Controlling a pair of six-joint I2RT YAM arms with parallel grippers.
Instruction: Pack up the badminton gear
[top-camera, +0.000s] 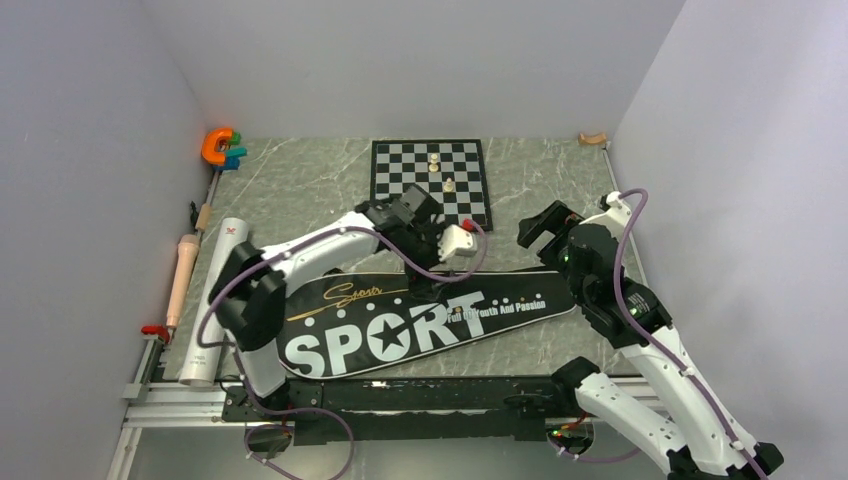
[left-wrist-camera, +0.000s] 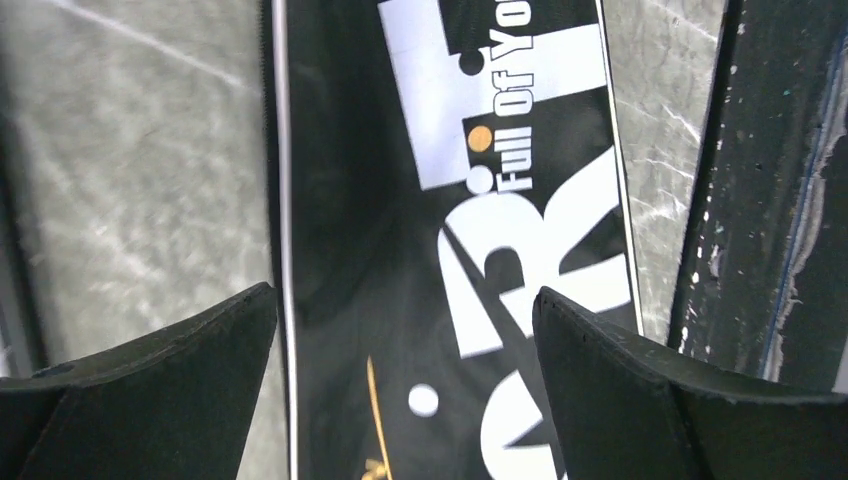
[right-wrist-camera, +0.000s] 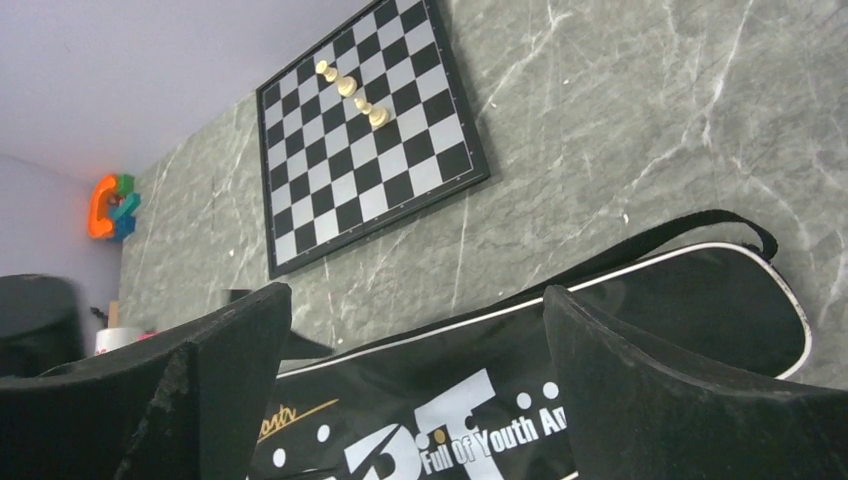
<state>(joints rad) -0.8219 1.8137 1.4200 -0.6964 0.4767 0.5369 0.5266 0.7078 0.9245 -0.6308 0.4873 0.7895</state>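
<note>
The black racket-shaped SPORT bag (top-camera: 420, 325) is lying flat along the near edge of the grey marbled tabletop (top-camera: 540, 190), and the long white tube (top-camera: 215, 300) is lying along the left edge. The left gripper (left-wrist-camera: 405, 300) is hovering over the bag and the right gripper (right-wrist-camera: 418, 295) is hovering by its narrow end, both with jaws spread and empty.

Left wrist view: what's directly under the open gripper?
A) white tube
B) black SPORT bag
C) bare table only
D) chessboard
B: the bag, black with big white lettering, fills the view below the open left gripper, which holds nothing.
</note>
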